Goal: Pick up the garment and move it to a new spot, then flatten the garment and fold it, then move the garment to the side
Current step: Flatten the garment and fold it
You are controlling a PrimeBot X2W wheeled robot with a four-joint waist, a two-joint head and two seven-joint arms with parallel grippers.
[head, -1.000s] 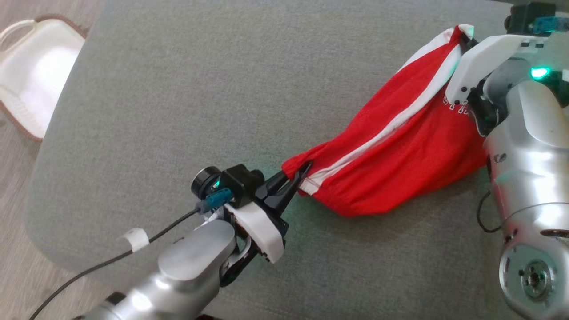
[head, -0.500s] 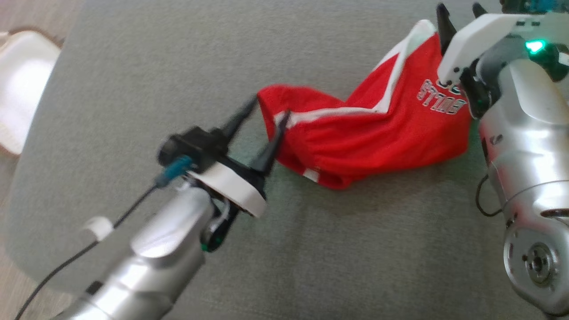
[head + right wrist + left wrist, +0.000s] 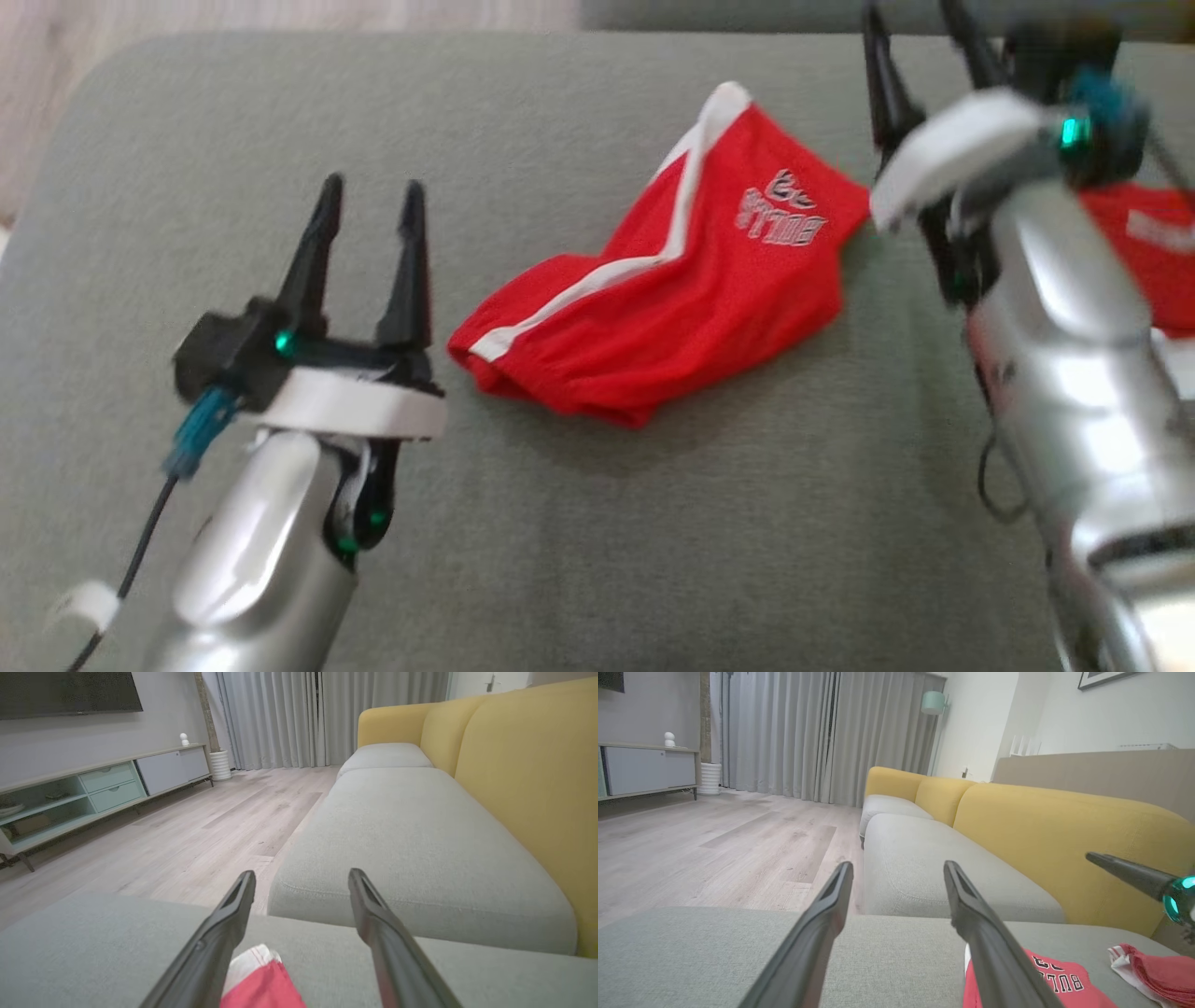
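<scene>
I had my left gripper (image 3: 372, 187) spread wide and empty, just left of the red garment (image 3: 672, 308). It lay crumpled on the grey cushion (image 3: 560, 541). My right gripper (image 3: 910, 14), also spread, stood at its far right.

Two red garments (image 3: 672, 308) (image 3: 1153, 252), two end effectors (image 3: 372, 187) (image 3: 913, 11)

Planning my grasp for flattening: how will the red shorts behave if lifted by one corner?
Probably floppy: the red shorts lie crumpled on the grey cushion, so they would likely drape and bunch. They look thin and light. The textured cushion may drag on the fabric if pushed, wrinkling rather than sliding.
</scene>
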